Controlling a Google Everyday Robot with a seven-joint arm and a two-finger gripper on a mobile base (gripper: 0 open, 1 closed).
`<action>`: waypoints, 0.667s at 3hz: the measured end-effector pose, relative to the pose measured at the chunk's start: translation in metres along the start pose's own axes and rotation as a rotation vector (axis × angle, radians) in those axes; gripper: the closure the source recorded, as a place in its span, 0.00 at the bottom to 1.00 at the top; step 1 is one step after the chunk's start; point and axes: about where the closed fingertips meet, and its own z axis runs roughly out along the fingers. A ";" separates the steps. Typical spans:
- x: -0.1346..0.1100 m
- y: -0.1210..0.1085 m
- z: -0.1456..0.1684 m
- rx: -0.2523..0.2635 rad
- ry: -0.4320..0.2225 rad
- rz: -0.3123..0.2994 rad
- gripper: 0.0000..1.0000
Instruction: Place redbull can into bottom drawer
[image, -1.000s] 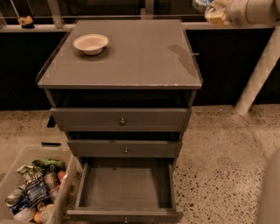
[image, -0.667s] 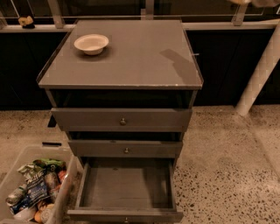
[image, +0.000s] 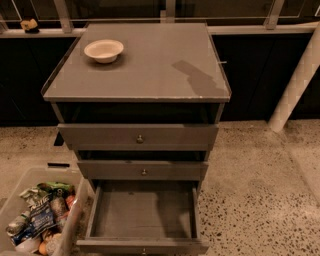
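so my gripper is out of the shot completely, off past the edge of the view somewhere, so I honestly can't tell if it's apart, together or clamped on anything, and the redbull can doesn't show from this angle either, so can't say where it sits. What does show: the bottom drawer (image: 142, 210) is pulled right out toward the camera, plain grey floor facing up, its little knob (image: 143, 251) just at the lower edge. The two drawer fronts (image: 137, 136) above it are pushed in. On the cabinet top (image: 150, 65) a cream bowl (image: 104, 50) sits upright near the back left corner. Down on the speckled floor (image: 260, 190), just left of the open drawer, a clear bin (image: 75, 210) holds a heap of snack packets (image: 42, 217)
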 end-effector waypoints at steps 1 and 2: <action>-0.003 0.010 -0.003 -0.060 0.023 -0.023 1.00; -0.052 0.021 -0.039 -0.079 -0.026 -0.062 1.00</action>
